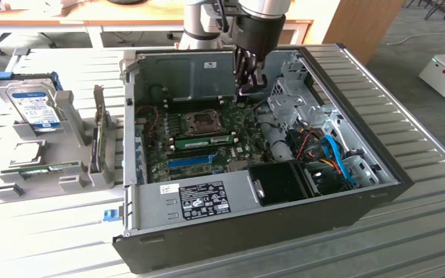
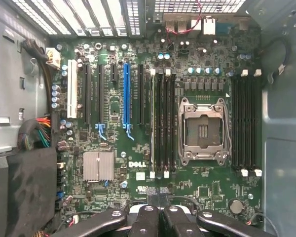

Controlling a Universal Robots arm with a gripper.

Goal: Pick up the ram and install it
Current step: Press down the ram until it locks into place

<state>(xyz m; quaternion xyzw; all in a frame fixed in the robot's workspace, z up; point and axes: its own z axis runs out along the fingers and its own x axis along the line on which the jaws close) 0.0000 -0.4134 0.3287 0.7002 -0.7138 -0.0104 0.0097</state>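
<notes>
A green ram stick (image 1: 207,140) stands seated in a motherboard slot just in front of the empty CPU socket (image 1: 204,121). From the wrist it appears edge-on as a thin pale line (image 2: 152,123) in the slot farthest from the socket (image 2: 204,131). My gripper (image 1: 244,88) hangs inside the open case above the back of the board, beyond the socket and apart from the stick. Its fingers (image 2: 147,210) are shut together with nothing between them. A second, alike green stick (image 1: 48,169) lies in the grey rack outside the case; I cannot tell which of the two is the task's ram.
The grey case wall (image 1: 207,200) rings the board. A fan block (image 1: 280,180) and blue and orange cables (image 1: 335,156) crowd the exterior view's right. The blue slot strip (image 2: 127,94) lies beside the memory slots. A hard drive (image 1: 35,107) stands in the grey rack (image 1: 76,116).
</notes>
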